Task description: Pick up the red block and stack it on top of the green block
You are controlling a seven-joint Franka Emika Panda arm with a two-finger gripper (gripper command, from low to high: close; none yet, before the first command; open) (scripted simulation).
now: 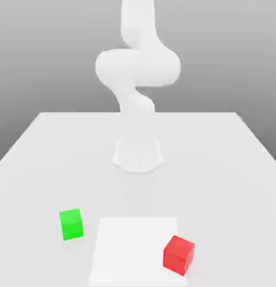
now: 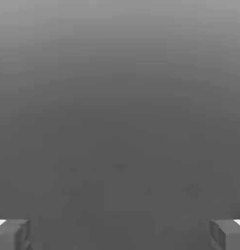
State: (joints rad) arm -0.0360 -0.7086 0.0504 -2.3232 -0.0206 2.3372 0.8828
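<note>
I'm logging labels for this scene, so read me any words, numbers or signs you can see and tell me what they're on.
There is no text to read.
The red block has plain faces, no marks.
The green block is plain too.
The white table and the white arm carry no label, brand or number.

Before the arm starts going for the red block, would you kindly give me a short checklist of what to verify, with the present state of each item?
1. Gripper open: ok, the fingertips stand far apart in the hand view.
2. Nothing held between the fingertips: ok.
3. Red block free to grasp, with nothing on top: ok; it overlaps an edge of the white square patch.
4. Green block top bare for stacking: ok.
5. Blocks well apart: ok.
6. Gripper lined up over the red block: cannot tell.
</note>
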